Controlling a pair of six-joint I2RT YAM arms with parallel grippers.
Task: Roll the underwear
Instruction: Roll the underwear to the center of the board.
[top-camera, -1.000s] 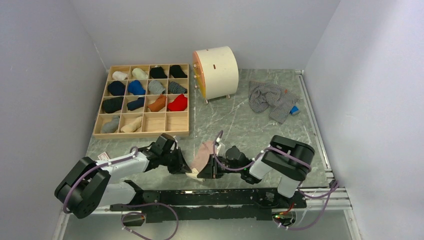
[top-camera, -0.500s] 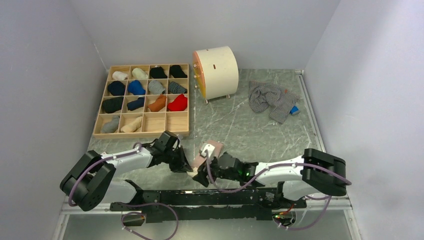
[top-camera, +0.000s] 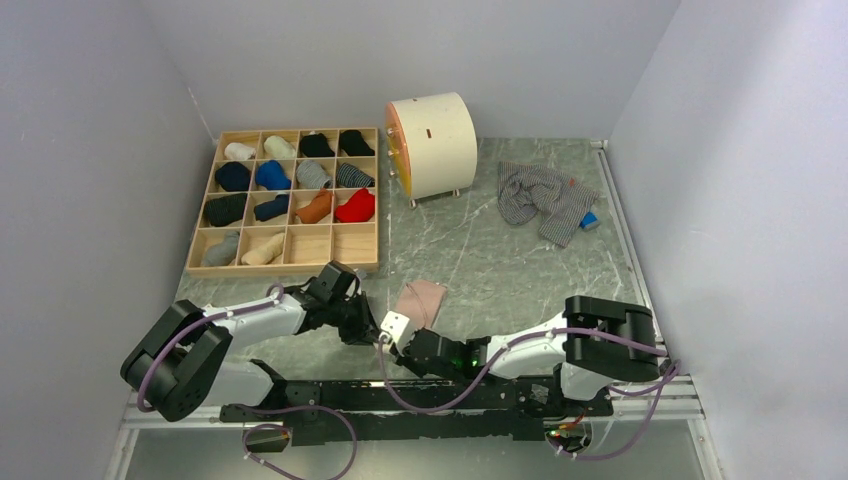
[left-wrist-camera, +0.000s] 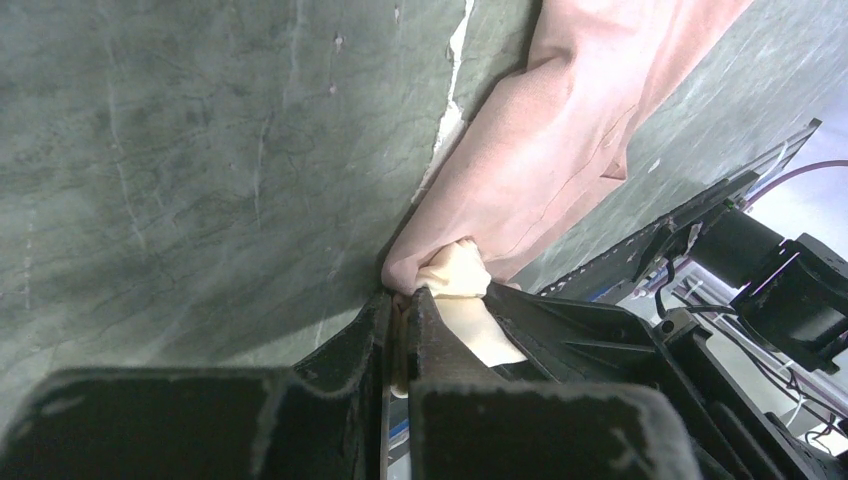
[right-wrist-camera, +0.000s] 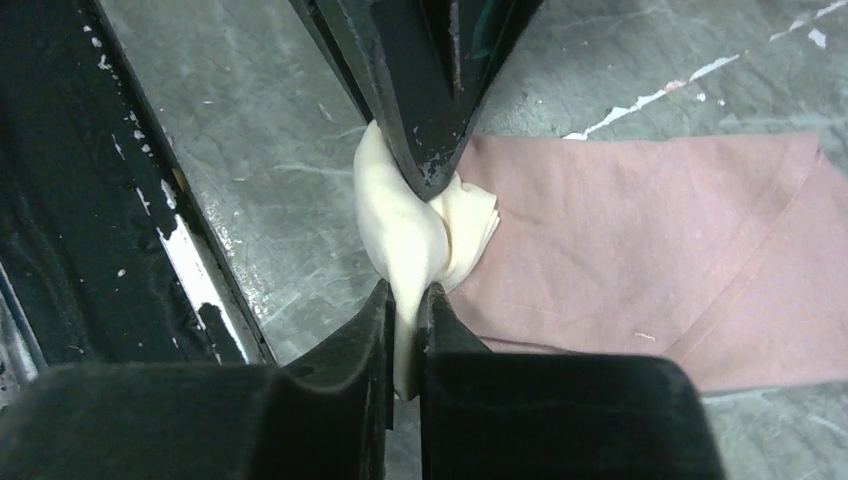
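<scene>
A robot lab, plain grey walls (top-camera: 560, 60) round a green stone-look surface (top-camera: 500, 260), white and black robot arms (top-camera: 250, 322) bolted to a black rail (top-camera: 400, 400).

Pink underwear (right-wrist-camera: 640, 230): soft matt cloth. Tabletop (top-camera: 500, 265): marbled stone look, smooth, faint sheen. Tray (top-camera: 285, 267), ten o'clock: pale bare wood; striped underwear (top-camera: 545, 200), two o'clock: matt cloth.

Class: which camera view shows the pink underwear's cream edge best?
Right wrist view: the cream edge of the pink underwear sits centre frame, pinched by right gripper and left gripper. Left wrist view shows a small bunch; the top view mostly hides it behind the grippers.
</scene>
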